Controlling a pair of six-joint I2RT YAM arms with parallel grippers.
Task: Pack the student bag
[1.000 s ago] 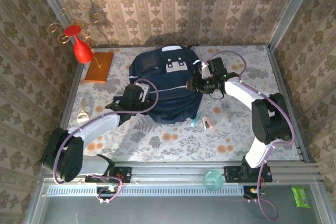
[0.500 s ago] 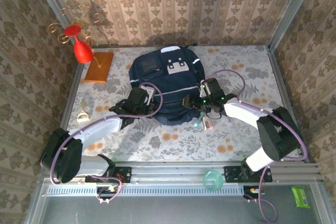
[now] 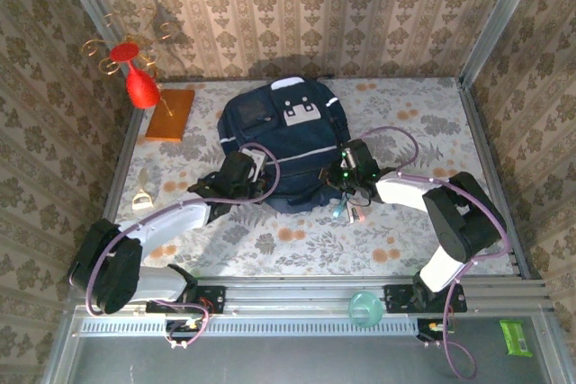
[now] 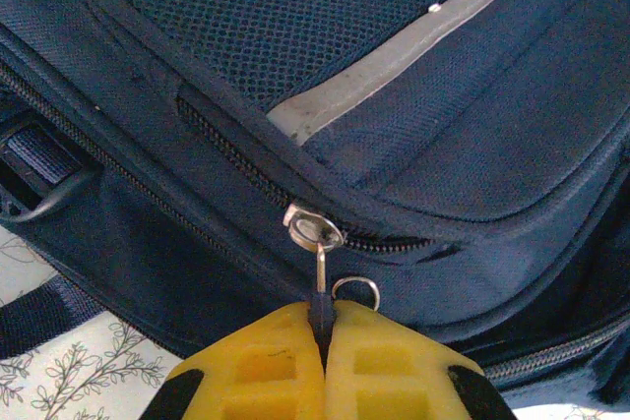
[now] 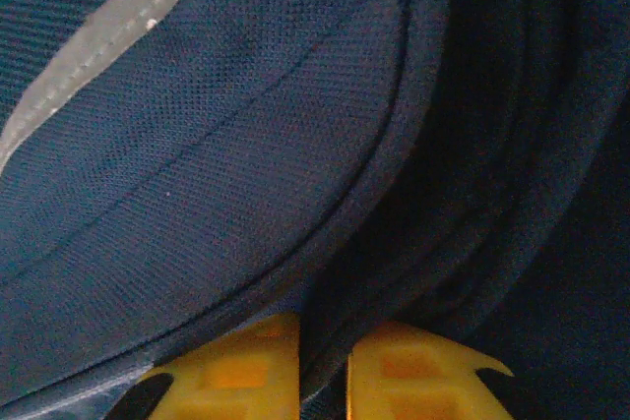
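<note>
Student bag [image 3: 270, 132] lies zipped, seemingly unpacked, as left pincer [image 4: 323, 320] clamps its zip pull [image 4: 319, 277] and right pincer [image 5: 323, 346] pinches its fabric edge.

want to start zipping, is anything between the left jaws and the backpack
Nothing visible does: the left jaws are shut directly on the zip pull of the backpack, with no gap.

Setting: robot test cell dressed up as a home.
Damask wallpaper panels [image 3: 297, 6] on three sides, aluminium frame posts [image 3: 500, 15], floral cloth [image 3: 288, 242] over my table, metal base rail [image 3: 297, 295] where I am bolted.
</note>
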